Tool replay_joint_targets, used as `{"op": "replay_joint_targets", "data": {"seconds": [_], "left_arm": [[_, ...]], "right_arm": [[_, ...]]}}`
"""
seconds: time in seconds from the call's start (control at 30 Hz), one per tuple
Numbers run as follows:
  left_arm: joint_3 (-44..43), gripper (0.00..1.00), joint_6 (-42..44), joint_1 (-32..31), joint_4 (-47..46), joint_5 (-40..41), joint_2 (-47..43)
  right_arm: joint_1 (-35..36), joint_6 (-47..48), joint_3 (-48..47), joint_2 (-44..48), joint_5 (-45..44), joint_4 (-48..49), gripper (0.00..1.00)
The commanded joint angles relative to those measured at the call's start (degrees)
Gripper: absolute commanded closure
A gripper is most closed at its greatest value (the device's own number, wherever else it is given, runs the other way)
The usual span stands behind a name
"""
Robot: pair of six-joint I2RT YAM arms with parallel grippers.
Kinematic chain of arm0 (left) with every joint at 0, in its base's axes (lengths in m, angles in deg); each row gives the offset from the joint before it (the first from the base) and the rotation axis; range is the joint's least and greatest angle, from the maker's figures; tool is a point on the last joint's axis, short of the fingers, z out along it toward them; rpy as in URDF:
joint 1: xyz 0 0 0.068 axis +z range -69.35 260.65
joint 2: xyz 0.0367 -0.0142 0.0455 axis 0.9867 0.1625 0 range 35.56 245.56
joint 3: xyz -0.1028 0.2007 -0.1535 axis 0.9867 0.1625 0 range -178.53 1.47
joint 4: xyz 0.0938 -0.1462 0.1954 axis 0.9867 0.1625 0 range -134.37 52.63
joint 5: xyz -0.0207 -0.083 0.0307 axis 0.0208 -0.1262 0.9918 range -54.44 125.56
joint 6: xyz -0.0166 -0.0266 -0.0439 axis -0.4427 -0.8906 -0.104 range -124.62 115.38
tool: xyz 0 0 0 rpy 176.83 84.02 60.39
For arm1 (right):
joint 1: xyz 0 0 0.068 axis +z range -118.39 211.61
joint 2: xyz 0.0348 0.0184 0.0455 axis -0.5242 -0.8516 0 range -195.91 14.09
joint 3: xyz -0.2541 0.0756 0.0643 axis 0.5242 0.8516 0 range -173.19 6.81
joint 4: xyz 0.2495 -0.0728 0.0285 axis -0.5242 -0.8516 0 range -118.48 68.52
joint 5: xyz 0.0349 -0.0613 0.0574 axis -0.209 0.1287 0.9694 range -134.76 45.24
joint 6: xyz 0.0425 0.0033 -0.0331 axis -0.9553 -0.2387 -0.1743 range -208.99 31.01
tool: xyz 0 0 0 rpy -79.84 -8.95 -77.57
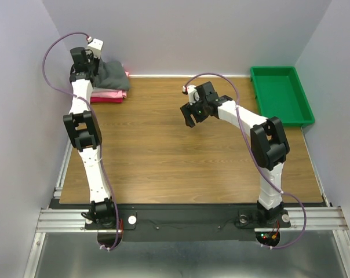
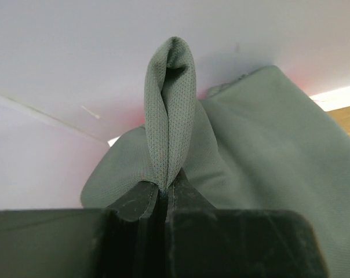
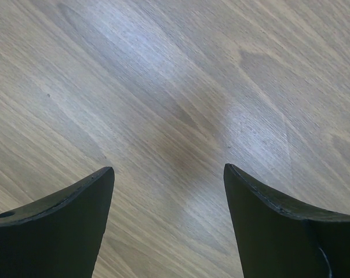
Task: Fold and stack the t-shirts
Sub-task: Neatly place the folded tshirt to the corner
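Now: left arm busy at stack, right arm idle

Far-left corner of the brown wood-grain desk (image 1: pixel 163 156): left jaws pinched closed on a raised fold of the dark grey soft cloth t-shirt (image 1: pixel 114 73). It lies atop the folded pink and red cloth t-shirts (image 1: pixel 108 96), probably gripped to square it there. Mid-desk: right jaws wide apart, gripping nothing, hovering above the wood.

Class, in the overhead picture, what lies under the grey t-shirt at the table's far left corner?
A folded pink t-shirt over a red t-shirt, their edges showing beneath the grey t-shirt. Whether more lie there, the grey cloth and left arm hide.
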Motion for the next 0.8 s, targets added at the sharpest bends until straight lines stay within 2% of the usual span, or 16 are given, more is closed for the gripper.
{"op": "replay_joint_targets", "data": {"seconds": [0.0, 0.2, 0.23, 0.3, 0.4, 0.5, 0.57, 0.6, 0.63, 0.77], "left_arm": [[-3.7, 1.00, 5.3, 1.3, -4.8, -0.1, -1.4], [-3.4, 1.00, 8.7, 1.4, -4.7, 1.3, -0.1], [-2.8, 0.96, 9.6, 1.4, -6.5, 2.7, 0.2], [-3.2, 0.94, 10.7, 1.5, -6.9, 4.3, 1.0], [-3.3, 0.87, 12.8, 2.0, -7.0, 5.7, 1.8], [-3.2, 0.71, 14.5, 2.5, -7.1, 7.0, 1.4], [-3.0, 0.29, 15.5, 2.6, -7.3, 8.6, 0.5], [-3.0, 0.12, 16.0, 2.8, -7.3, 9.3, 0.2], [-2.8, 0.01, 16.0, 3.1, -7.5, 9.6, -0.8], [-2.1, 0.01, 16.1, 3.8, -7.2, 10.0, -3.4]], "right_arm": [[0.4, -0.3, -2.8, -0.6, 0.6, 0.1, 0.18], [0.4, -0.4, -3.3, -1.2, 0.9, 0.0, 0.19], [0.4, -0.4, -3.3, -1.3, 0.9, 0.0, 0.19], [0.4, -0.4, -3.3, -1.3, 0.9, 0.0, 0.19], [0.4, -0.3, -3.1, -1.0, 0.9, -0.1, 0.19], [0.4, -0.3, -2.6, -0.3, 0.8, -0.1, 0.19], [0.4, -0.1, -2.3, 0.5, 0.9, -0.1, 0.19], [0.5, 0.0, -2.0, 0.8, 0.9, -0.1, 0.19], [0.4, 0.1, -1.5, 1.6, 1.0, 0.0, 0.19], [0.4, 0.3, 0.2, 3.1, 1.2, 0.0, 0.19]]}}
